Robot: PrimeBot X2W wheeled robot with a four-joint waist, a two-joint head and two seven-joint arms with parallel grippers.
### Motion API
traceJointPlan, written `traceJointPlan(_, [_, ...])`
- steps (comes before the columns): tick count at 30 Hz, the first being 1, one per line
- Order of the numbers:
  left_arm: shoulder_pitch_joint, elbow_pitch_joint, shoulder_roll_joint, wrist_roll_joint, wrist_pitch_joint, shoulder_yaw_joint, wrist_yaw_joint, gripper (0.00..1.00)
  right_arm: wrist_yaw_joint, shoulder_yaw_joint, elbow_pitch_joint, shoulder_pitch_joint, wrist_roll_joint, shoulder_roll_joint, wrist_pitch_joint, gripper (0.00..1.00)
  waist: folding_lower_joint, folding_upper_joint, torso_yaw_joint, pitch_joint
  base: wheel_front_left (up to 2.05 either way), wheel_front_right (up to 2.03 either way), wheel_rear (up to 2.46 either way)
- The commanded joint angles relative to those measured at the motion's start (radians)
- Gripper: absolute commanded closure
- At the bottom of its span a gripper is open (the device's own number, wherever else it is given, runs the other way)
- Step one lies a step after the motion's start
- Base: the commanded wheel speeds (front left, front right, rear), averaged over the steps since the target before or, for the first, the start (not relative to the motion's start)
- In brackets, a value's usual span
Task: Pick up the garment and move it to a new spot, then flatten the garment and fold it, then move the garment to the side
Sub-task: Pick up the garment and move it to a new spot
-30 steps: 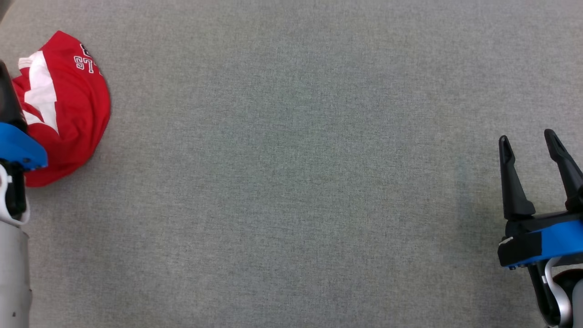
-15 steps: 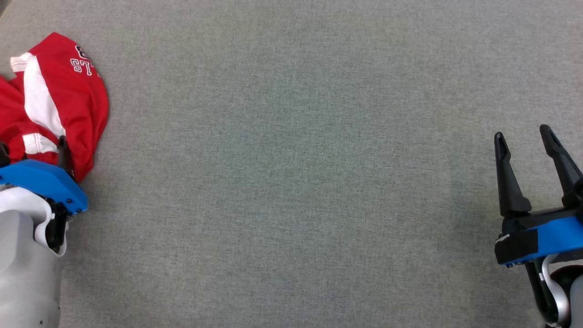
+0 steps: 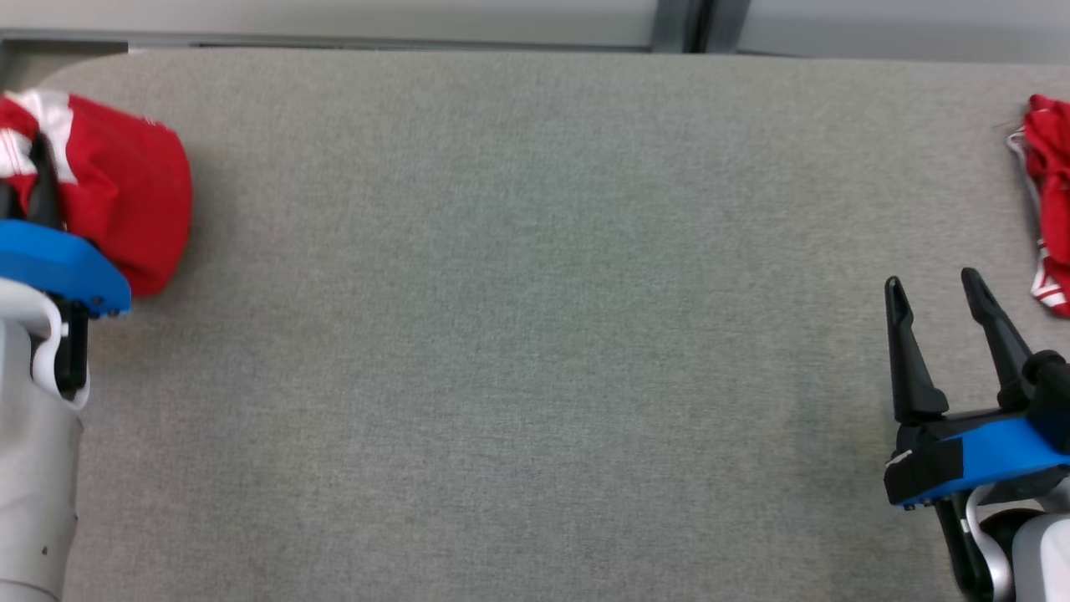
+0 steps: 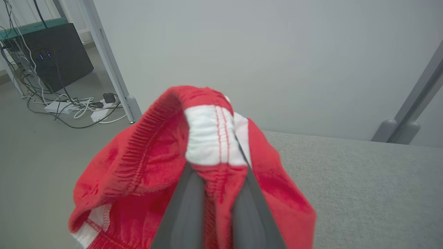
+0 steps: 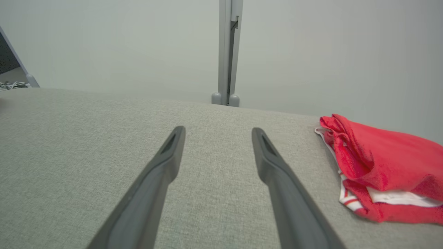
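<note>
The garment (image 3: pixel 125 192) is a red piece with white bands, bunched at the far left of the grey table (image 3: pixel 535 293). My left gripper (image 3: pixel 25 167) is shut on it. In the left wrist view the two dark fingers pinch a fold of its red and white hem (image 4: pixel 211 138), and the rest of the garment (image 4: pixel 138 180) droops around them above the table's left edge. My right gripper (image 3: pixel 932 280) stands open over the table at the lower right with nothing between its fingers (image 5: pixel 155 180).
A second red and white garment (image 3: pixel 1049 192) lies folded at the table's right edge, just right of my right gripper (image 5: pixel 218 130); it shows as a folded stack in the right wrist view. Beyond the far edge stand a pale wall and a grey post (image 5: pixel 226 52). Cables (image 4: pixel 79 107) lie on the floor at the left.
The left gripper has shut on the garment and gathered it into a tighter bunch. The head camera has tilted up, bringing in the table's far edge and the second garment.
</note>
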Motion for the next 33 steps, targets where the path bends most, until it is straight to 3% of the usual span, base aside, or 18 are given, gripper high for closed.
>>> traceJointPlan(1, [-0.017, -0.01, 0.001, 0.007, -0.009, -0.006, -0.002, 1.0, 0.0, 0.0, 0.005, 0.004, 0.007, 0.005, -0.007, 0.0, 0.0001, 0.0, -0.026, -0.029, 0.0, 0.0, 0.0])
traceJointPlan(9, [-0.071, -0.229, -0.005, 0.031, -0.016, -0.068, -0.002, 1.0, 0.0, 0.003, 0.072, 0.034, 0.028, 0.029, -0.053, 0.0, 0.0001, 0.0, -0.104, -0.118, 0.0, 0.0, 0.0])
traceJointPlan(20, [-0.148, -0.595, -0.087, 0.05, 0.128, -0.179, 0.007, 1.0, 0.0, 0.016, 0.143, 0.023, 0.078, 0.039, -0.116, 0.0, 0.0001, 0.0, -0.273, -0.118, 0.0, 0.0, 0.0])
traceJointPlan(27, [-0.128, -0.622, -0.152, 0.052, 0.164, -0.248, 0.011, 1.0, 0.0, 0.041, 0.198, -0.004, 0.117, 0.039, -0.16, 0.0, 0.0001, 0.0, -0.352, -0.084, 0.0, 0.0, 0.0])
traceJointPlan(33, [-0.035, -0.585, -0.19, 0.059, 0.139, -0.315, 0.011, 1.0, 0.0, 0.04, 0.223, -0.017, 0.121, 0.039, -0.181, 0.0, 0.0001, 0.0, -0.358, -0.067, 0.0, 0.0, 0.0])
